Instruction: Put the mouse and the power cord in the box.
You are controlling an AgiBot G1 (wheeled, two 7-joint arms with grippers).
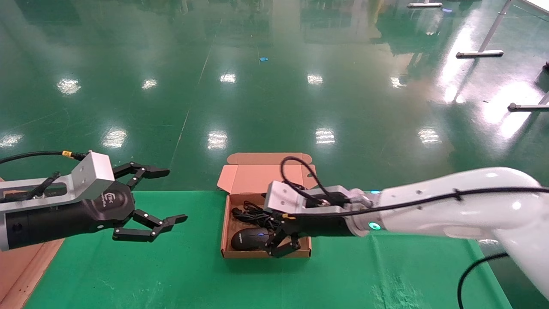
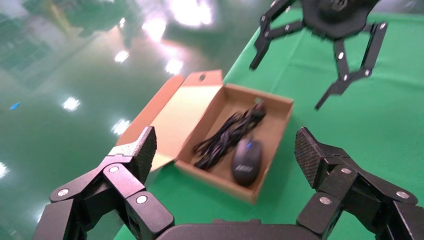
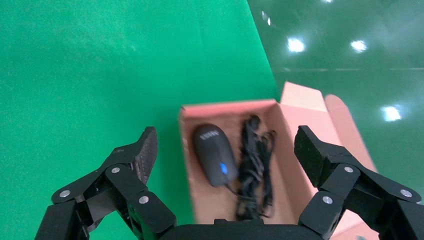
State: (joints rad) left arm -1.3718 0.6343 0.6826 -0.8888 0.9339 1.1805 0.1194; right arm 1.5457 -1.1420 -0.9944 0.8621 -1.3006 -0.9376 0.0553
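The brown box (image 1: 257, 254) lies open on the green table, its lid (image 1: 253, 178) folded back toward the far edge. Inside it rest the black mouse (image 1: 250, 238) with a blue wheel and, behind it, the bundled power cord (image 1: 253, 214). My right gripper (image 1: 284, 249) hovers open over the box's right front corner, holding nothing. In the right wrist view the mouse (image 3: 215, 155) and power cord (image 3: 255, 165) lie side by side below the open right gripper (image 3: 225, 137). My left gripper (image 1: 173, 195) hangs open and empty, left of the box. The left wrist view shows the box (image 2: 215, 175) and mouse (image 2: 246, 162).
The green mat (image 1: 171, 274) ends at a far edge just behind the box, with glossy green floor beyond. A brown board (image 1: 17, 266) sits at the table's left edge under my left arm. Metal stand feet (image 1: 478, 53) stand far off on the right.
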